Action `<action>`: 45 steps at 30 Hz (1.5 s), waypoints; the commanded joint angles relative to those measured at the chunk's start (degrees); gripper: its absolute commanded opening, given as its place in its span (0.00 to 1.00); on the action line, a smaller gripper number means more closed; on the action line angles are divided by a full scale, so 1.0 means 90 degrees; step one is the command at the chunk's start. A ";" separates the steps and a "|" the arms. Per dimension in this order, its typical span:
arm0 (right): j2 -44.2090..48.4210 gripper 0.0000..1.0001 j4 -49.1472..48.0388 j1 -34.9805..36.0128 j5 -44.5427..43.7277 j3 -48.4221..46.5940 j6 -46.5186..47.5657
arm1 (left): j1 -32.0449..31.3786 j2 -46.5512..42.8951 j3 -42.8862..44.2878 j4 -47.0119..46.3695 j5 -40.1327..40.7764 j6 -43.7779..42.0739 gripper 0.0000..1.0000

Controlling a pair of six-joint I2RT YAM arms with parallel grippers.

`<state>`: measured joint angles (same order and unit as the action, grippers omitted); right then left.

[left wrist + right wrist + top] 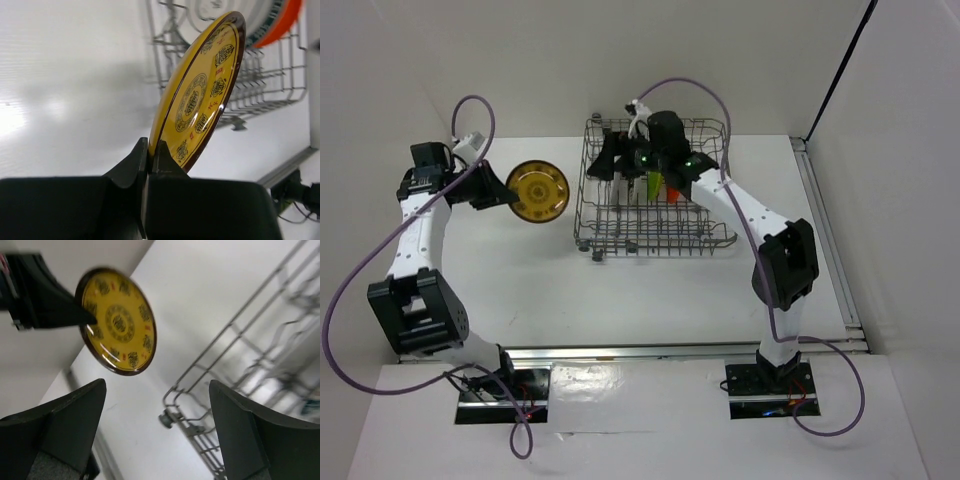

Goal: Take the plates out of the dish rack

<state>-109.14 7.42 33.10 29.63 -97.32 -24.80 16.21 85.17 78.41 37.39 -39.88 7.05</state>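
Nearest the arm bases lies the white counter (520, 270). Above its left part the left gripper (150, 150) is closed tight on the rim of the mustard-yellow patterned round plate (538, 191), its two dark fingers pinching the dark-brown edge. The plate juts straight out from the fingers toward the rack. From above its patterned face reads as almost a full circle, so it seems to lie close to flat, face up. It sits just outside the left wall of the grey wire dish rack (582, 200), apart from the wire. It is clear of the counter. The coming move looks like a set-down, and it turns on this: bare counter lies directly under and to the near side of the plate, so the left arm need only go down and let go, keeping away from the rack. Farther back, the right gripper (157, 390) hangs above the rack with its fingers spread wide and nothing between them. Its camera looks out past the rack's wheeled corner at the held plate. Just beside it the lime green plate (653, 184) and the orange plate (672, 187) stand on edge between the tines, their faces running front to back in the rack. The right arm is plainly the nearer one to them.
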 commanded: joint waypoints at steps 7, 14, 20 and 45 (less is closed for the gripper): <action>-0.0109 0.91 0.2290 -0.0982 -0.3721 -0.1579 0.0294 | 0.0230 0.2400 0.0261 -0.0913 -0.0071 0.0770 0.00; -0.0986 0.91 0.2788 -0.1559 -0.4072 -0.1920 0.0158 | 0.0289 0.3808 0.0760 -0.0912 0.0114 0.0633 0.00; -0.1749 0.86 0.3091 -0.1559 -0.4190 -0.2331 0.0216 | 0.0289 0.4326 0.1073 -0.0551 0.0290 0.0496 0.21; -0.1048 0.00 0.2965 -0.1246 -0.6240 -0.2478 0.0557 | 0.0172 0.2501 0.1190 0.0269 0.1393 -0.0021 0.69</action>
<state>-127.90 37.41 21.63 -20.93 -116.38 -19.79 18.48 112.29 87.59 37.76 -28.95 9.08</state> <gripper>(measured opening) 0.199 0.685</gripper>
